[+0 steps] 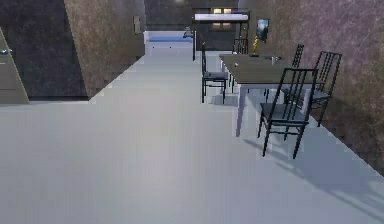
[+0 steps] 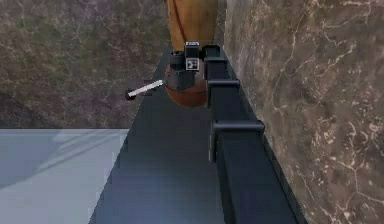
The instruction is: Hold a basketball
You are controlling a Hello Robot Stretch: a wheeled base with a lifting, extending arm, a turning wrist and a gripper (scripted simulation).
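Well, at the far left edge of the forward view we see a pale door [image 1: 6, 72] beside a dark wall [image 1: 42, 50], then a mottled stone wall [image 1: 105, 40] running away from us. A grey floor [image 1: 120, 150] spreads across the near ground. Far off in the middle lies a low bed [image 1: 165, 38] in pale blue and white, with a dark loft frame [image 1: 222, 25] just to its right. Farther right stands a dining table [image 1: 262, 74], with one dark chair [image 1: 212, 78] at its left side and a nearer chair [image 1: 288, 108] at its near right corner. A small yellow thing [image 1: 256, 46] stands at the table's far end.

In the arm side view, pale flooring [image 2: 50, 165] lies at the near left below a brown wall [image 2: 70, 50]. Right of that we see the gripper [image 2: 137, 93], with one thin pale finger [image 2: 147, 90] pointing left. Just behind it an orange-brown rounded thing [image 2: 185, 25] reaches the top edge. Its colour suits a basketball, yet we cannot be sure. We cannot tell whether the claw is spread or pressed together, nor whether it holds anything. The dark arm [image 2: 245, 160] rises from the near edge, and a marbled wall [image 2: 320, 90] stands at the right.
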